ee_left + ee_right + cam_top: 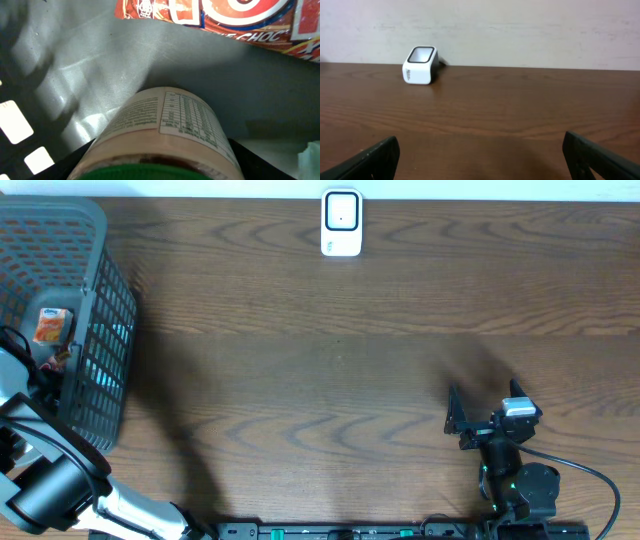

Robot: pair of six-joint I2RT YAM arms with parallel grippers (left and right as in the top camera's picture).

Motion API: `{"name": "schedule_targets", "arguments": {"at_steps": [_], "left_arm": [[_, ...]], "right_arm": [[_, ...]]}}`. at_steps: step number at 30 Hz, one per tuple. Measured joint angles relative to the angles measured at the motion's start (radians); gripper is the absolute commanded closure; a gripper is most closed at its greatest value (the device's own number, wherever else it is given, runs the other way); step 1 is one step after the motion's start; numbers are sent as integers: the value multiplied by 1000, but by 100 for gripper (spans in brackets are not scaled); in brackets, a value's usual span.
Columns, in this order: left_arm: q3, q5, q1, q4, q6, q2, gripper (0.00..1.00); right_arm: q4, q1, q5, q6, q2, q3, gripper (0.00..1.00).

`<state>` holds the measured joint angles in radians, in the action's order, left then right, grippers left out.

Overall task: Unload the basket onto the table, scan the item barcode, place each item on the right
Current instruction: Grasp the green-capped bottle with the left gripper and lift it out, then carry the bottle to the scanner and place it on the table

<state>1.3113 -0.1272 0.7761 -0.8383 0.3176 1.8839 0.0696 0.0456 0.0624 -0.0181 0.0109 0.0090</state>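
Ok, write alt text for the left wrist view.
A labelled bottle with a green cap fills the foreground, between the fingers of the left claw. Behind it, a red-orange snack packet lies in the grey basket.

Overhead, the light falls soft and even on the dark counter [330, 380]. A broad, blurred shadow runs diagonally through the lower left, and a fainter one lies right of centre. The white scanner [342, 223] at top centre is nearly blown out. The left wrist view is dim, with bright patches at left on the basket [75, 55]. The bottle [165, 125] blurs toward the bottom edge. In the right wrist view, the jaws in the lower corners are dark and soft-edged.
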Motion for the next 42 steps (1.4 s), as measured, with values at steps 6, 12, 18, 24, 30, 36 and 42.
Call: {"name": "schedule_targets", "arguments": {"at_steps": [6, 12, 18, 24, 30, 36, 42], "left_arm": [[-6, -3, 0, -14, 0, -31, 32], [-11, -2, 0, -18, 22, -185, 32], [-3, 66, 0, 12, 146, -447, 32], [7, 252, 1, 166, 338, -688, 32], [16, 477, -59, 331, 547, -814, 32], [17, 598, -345, 378, 625, -774, 32], [18, 536, -745, 368, 544, -630, 32]], "right_arm": [[0, 0, 0, 0, 0, 0, 1], [0, 0, 0, 0, 0, 0, 1], [0, 0, 0, 0, 0, 0, 1], [0, 0, 0, 0, 0, 0, 1], [0, 0, 0, 0, 0, 0, 1], [0, 0, 0, 0, 0, 0, 1], [0, 0, -3, 0, 0, 0, 1]]}}
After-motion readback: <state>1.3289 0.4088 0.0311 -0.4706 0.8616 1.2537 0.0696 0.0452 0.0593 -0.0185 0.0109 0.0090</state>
